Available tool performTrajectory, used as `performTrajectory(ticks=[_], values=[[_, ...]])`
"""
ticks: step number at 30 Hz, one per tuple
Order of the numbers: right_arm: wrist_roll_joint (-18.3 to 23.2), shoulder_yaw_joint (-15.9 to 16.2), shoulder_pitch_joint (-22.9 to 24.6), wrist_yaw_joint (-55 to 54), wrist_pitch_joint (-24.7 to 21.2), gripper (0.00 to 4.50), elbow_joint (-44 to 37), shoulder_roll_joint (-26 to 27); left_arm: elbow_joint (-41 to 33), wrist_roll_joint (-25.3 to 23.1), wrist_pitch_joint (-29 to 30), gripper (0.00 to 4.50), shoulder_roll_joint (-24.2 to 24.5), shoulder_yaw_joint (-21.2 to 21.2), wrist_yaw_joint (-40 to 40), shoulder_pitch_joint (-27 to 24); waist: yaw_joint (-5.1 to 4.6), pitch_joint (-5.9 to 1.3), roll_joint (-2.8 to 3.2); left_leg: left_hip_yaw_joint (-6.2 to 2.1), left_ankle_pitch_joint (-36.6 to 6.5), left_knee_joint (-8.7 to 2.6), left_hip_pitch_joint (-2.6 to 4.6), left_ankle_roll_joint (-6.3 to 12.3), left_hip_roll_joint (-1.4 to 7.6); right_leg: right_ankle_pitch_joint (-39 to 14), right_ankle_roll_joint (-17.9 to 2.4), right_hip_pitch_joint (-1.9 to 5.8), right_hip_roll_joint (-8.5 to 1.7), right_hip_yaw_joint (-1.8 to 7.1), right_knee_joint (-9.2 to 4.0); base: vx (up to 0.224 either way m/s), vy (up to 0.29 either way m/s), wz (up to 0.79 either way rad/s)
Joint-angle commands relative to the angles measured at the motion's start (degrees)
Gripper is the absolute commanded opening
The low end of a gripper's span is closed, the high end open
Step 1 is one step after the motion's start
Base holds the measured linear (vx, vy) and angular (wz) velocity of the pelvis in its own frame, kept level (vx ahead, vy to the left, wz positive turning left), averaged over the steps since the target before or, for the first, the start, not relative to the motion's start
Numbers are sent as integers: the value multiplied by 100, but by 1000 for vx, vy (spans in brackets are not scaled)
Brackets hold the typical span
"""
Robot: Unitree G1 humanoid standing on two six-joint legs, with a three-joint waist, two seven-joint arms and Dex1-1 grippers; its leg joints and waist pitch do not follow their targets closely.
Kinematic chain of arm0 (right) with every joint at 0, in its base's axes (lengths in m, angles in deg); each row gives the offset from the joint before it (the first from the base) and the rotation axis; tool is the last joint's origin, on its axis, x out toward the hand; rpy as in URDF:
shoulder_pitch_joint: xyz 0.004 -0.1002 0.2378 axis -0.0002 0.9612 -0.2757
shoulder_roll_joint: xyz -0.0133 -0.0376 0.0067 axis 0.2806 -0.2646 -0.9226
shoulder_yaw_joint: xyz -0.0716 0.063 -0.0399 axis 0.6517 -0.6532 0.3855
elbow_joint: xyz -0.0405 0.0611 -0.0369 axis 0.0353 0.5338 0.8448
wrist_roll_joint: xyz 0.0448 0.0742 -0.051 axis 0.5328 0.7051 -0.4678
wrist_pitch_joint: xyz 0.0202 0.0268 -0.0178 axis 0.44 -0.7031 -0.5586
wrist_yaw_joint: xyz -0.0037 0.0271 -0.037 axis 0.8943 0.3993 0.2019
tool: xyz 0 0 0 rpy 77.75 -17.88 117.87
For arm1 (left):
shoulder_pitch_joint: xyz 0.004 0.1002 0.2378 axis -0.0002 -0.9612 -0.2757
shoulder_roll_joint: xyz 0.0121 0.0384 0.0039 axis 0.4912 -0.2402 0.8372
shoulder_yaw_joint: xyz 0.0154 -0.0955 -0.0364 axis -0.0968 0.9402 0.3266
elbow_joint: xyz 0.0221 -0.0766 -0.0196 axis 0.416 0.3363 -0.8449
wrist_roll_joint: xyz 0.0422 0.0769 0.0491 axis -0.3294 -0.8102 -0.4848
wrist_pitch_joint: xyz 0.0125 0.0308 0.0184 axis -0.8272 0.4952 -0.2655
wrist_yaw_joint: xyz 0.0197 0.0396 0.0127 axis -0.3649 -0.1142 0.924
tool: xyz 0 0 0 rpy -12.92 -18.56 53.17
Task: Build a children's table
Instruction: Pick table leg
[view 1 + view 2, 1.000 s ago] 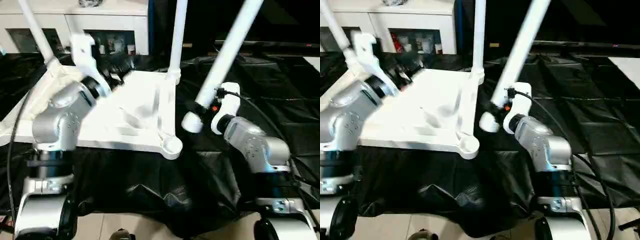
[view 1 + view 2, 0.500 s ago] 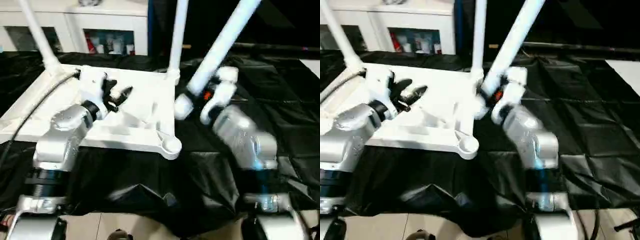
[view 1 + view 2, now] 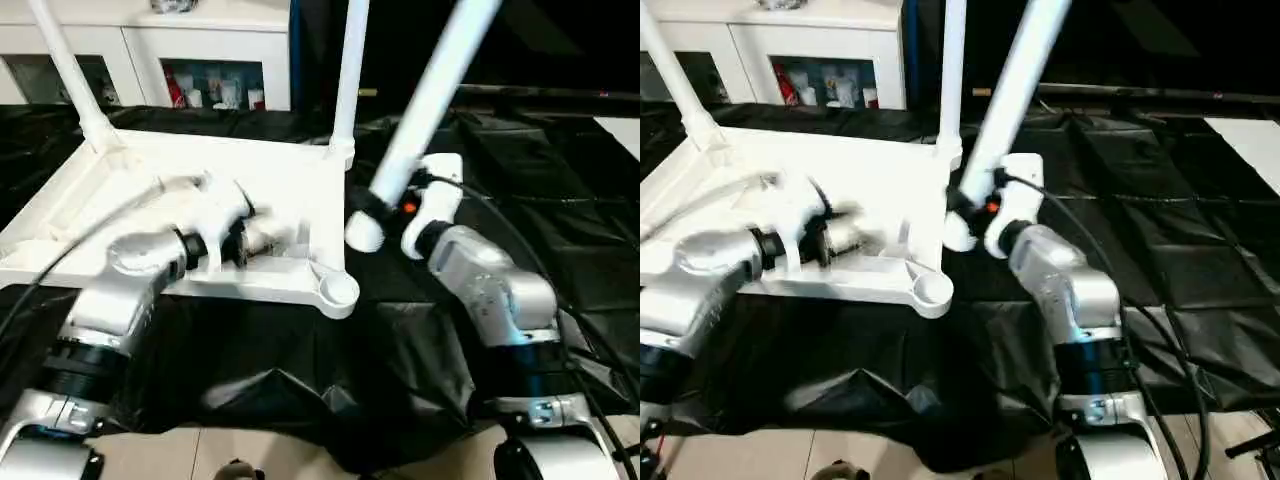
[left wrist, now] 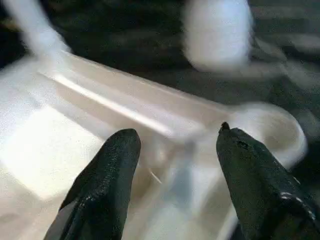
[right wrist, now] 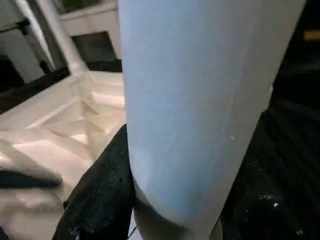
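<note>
The children's table lies upside down: a white ribbed tabletop (image 3: 150, 190) with one leg (image 3: 70, 75) standing in its far left corner and another leg (image 3: 350, 70) in its far right corner. My right gripper (image 3: 385, 205) is shut on a third white leg (image 3: 430, 90), which leans, its lower end (image 3: 362, 232) hanging just beyond the empty near right socket (image 3: 338, 290). In the right wrist view this leg (image 5: 200, 100) passes beside a black finger (image 5: 100, 195). My left gripper (image 4: 175, 132) stands open, low over the ribbed underside near that socket (image 4: 270, 125), holding nothing.
A crumpled black sheet (image 3: 560, 200) covers the work surface and hangs over its front edge to pale floor tiles (image 3: 250, 450). A white cabinet with glass doors (image 3: 200, 50) stands behind. A black cable (image 3: 510, 215) loops off my right forearm.
My left arm has come down from high over the middle to low over the tabletop's near right part. My right gripper has carried the leg's lower end slightly left, towards the near socket.
</note>
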Motion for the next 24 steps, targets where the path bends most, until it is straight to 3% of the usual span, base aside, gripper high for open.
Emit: performTrajectory(ticks=[1, 7, 8, 11, 13, 17, 18, 23, 24], values=[[-118, 52, -9, 161, 315, 188, -72, -81, 188, -203, -168, 290, 141, -286, -577, 114, -19, -444, 107, -4, -1334, -431, 146, -325, 66, -1522, -678, 266, -371, 268, -396, 0, 0, 0], [-186, 89, 180, 217, 262, 188, -156, -213, 1289, -443, -796, 260, -18, -525, -1131, 621, -14, -439, 114, 5, -1486, -432, 164, -359, 52, -1419, -829, 287, -357, 267, -410, 0, 0, 0], [-190, 95, 193, 227, 268, 188, -161, -215, 1384, -473, -855, 240, -30, -539, -1159, 673, -8, -452, 120, -9, -1479, -432, 149, -372, 53, -1410, -837, 322, -379, 267, -398, 0, 0, 0], [-188, 107, 221, 258, 286, 188, -157, -217, 1621, -529, -1033, 211, -65, -562, -1247, 807, -16, -450, 107, -15, -1497, -429, 143, -347, 58, -1473, -839, 327, -393, 264, -402, 0, 0, 0], [-201, 112, 256, 268, 324, 188, -144, -216, 2014, -605, -1352, 206, -130, -591, -1408, 1027, -31, -450, 152, -8, -1468, -416, 135, -316, 34, -1494, -822, 328, -376, 264, -437, 0, 0, 0], [-260, 146, 312, 241, 362, 188, -166, -233, 2529, -720, -1652, 166, -244, -626, -1605, 1309, -16, -472, 139, -12, -1356, -409, 131, -300, 44, -1224, -928, 346, -375, 260, -396, 0, 0, 0], [-293, 155, 322, 235, 374, 188, -164, -241, 2671, -762, -1731, 166, -275, -649, -1660, 1379, -7, -472, 197, -22, -1363, -410, 135, -307, 50, -1186, -966, 342, -382, 258, -383, 0, 0, 0], [-329, 160, 337, 249, 377, 188, -174, -264, 3107, -953, -1913, 109, -305, -777, -1819, 1564, -12, -468, 184, -23, -1462, -411, 139, -289, 58, -1193, -1045, 355, -388, 255, -385, 0, 0, 0], [-334, 161, 344, 251, 376, 188, -182, -268, 3227, -1015, -2007, 109, -309, -813, -1895, 1607, -15, -469, 218, -22, -1489, -410, 149, -285, 62, -1230, -1043, 351, -391, 257, -398, 0, 0, 0]])
